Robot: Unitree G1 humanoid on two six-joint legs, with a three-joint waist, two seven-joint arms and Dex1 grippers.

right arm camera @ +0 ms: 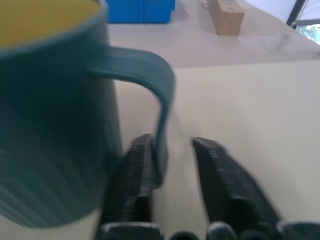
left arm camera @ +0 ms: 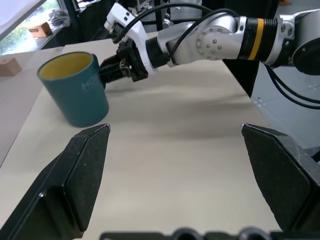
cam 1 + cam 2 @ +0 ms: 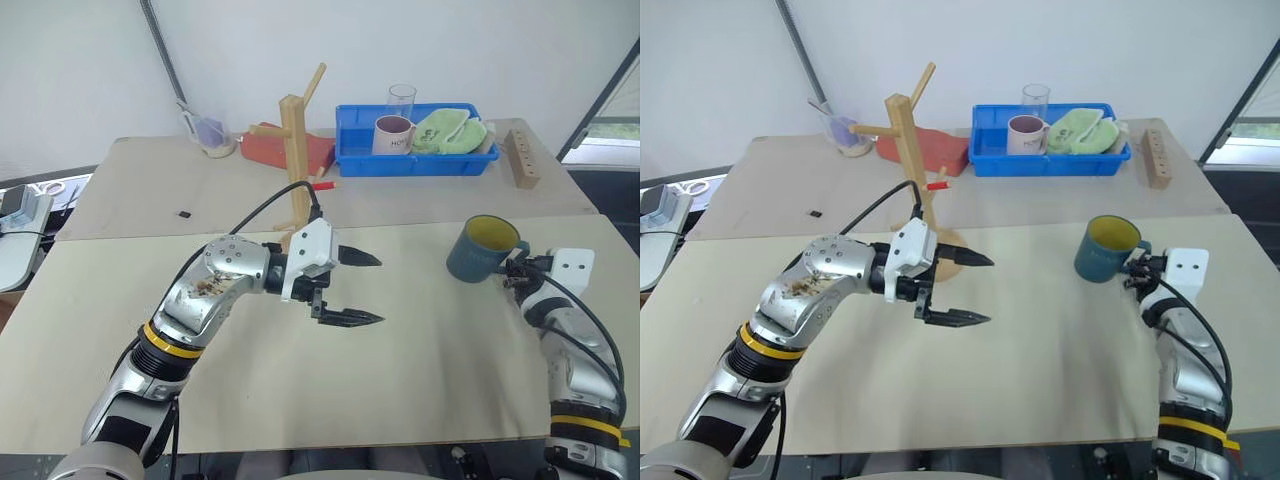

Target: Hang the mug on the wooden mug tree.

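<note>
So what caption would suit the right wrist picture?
Right claw straddling the handle of the teal mug on the table.

The round disc base of the tall light-wood mug tree (image 3: 296,140) is hidden behind the left pincer (image 3: 365,288), centre frame. The dark teal-blue ceramic mug (image 1: 55,115) is blurred and cut off at the left edge; its white lettering is out of view.

R gripper (image 3: 1132,266) at mug (image 3: 1106,249) handle; L gripper (image 3: 970,289) open.
</note>
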